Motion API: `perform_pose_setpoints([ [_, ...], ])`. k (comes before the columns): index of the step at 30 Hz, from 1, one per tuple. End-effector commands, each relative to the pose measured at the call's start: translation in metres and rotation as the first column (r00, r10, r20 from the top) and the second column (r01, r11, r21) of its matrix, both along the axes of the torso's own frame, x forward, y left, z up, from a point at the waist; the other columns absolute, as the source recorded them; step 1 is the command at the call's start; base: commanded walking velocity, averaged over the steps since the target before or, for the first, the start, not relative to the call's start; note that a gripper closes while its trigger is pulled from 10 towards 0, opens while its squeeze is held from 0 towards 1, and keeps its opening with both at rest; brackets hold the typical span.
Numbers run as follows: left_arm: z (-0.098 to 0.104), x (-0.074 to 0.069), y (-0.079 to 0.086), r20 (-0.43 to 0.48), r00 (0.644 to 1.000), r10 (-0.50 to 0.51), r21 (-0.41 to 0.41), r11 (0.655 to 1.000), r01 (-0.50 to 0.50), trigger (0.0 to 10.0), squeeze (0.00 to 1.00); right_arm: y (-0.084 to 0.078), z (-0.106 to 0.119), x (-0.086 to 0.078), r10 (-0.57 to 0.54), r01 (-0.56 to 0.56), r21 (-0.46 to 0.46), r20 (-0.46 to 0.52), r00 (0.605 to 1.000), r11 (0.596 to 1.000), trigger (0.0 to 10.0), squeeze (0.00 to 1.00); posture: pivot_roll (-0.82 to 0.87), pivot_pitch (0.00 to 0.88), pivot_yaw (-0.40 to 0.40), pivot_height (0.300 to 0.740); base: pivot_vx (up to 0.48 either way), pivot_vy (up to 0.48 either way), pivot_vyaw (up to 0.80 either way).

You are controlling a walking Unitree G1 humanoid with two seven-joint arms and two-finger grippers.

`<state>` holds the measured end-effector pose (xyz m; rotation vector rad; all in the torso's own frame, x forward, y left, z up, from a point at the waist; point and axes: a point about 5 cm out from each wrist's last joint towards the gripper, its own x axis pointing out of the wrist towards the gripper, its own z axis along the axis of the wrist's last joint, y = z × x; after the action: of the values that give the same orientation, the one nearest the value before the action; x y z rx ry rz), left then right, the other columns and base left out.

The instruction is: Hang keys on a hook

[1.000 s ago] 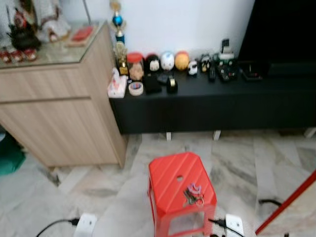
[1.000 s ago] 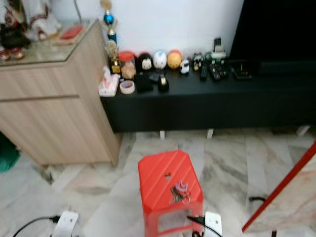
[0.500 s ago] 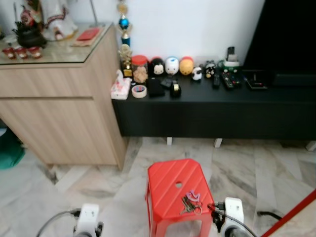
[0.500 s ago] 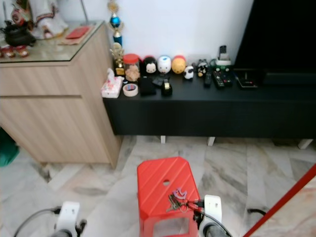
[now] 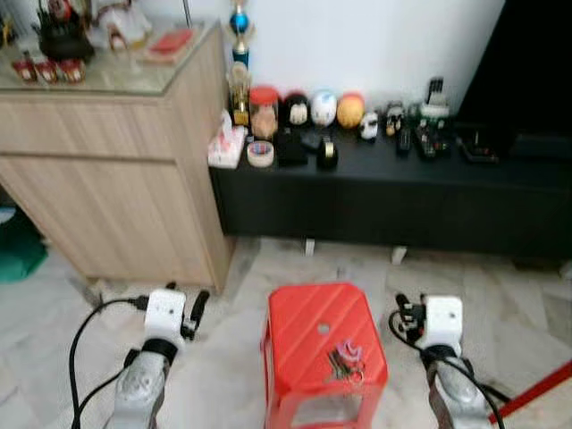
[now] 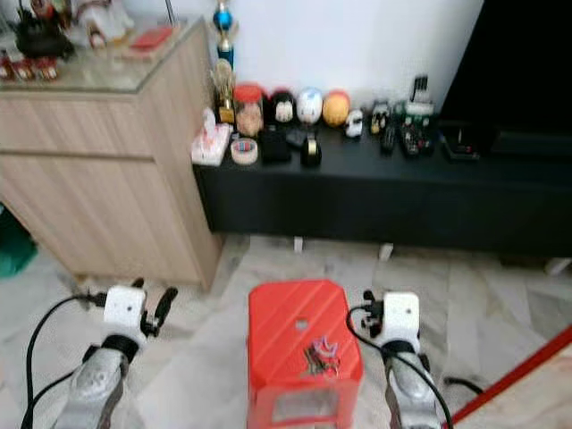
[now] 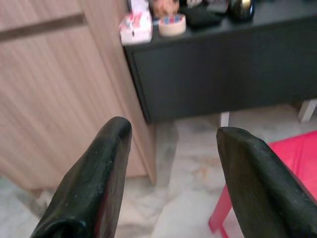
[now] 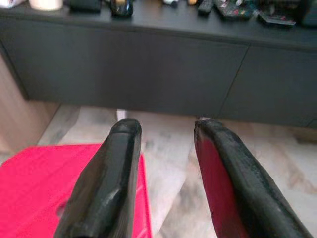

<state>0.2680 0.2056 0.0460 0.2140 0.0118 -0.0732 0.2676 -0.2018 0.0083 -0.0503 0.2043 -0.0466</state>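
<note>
Marble floor (image 5: pixel 80 295) carries a red stool (image 5: pixel 317 335) with the keys (image 5: pixel 344 359) at its 5 o'clock corner. Left gripper (image 7: pixel 171 134) and right gripper (image 8: pixel 166 126) flank it, raised forward, fingers spread, empty. Beyond, a black worktop (image 5: pixel 402 174); wrist views show its front.

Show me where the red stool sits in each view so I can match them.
Left eye: red stool bottom centre, keys on top.
Right eye: bottom centre, left of middle.
Left wrist: a corner beside one finger.
Right wrist: seat behind one finger.
Shared landmark: black cabinet.
</note>
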Motion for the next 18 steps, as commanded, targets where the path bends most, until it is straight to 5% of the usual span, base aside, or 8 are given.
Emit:
perform_pose_setpoints([
  [1, 0.005, -0.002, -0.002, 0.024, 1.000, 0.014, -0.017, 1.000, -0.013, 10.0, 0.00, -0.001, -0.002, -0.005, -0.020, 0.020, -0.005, 0.007, 1.000, 1.000, 10.0, 0.00, 0.06, 0.000, -0.040, 0.740, 0.000, 0.000, 0.00],
  [7, 0.010, -0.003, -0.006, 0.036, 0.999, 0.031, -0.047, 0.998, -0.029, 10.0, 0.00, -0.002, -0.014, -0.010, -0.036, 0.033, -0.033, -0.093, 0.995, 0.999, 10.0, 0.00, 0.06, 0.000, -0.048, 0.740, 0.000, 0.000, 0.00],
  [18, 0.012, -0.003, -0.007, -0.029, 0.999, 0.033, -0.085, 0.996, -0.035, 10.0, 0.00, -0.009, -0.016, -0.013, -0.051, 0.045, -0.048, -0.134, 0.990, 0.998, 10.0, 0.00, 0.05, 0.000, -0.048, 0.660, 0.000, 0.000, 0.00],
])
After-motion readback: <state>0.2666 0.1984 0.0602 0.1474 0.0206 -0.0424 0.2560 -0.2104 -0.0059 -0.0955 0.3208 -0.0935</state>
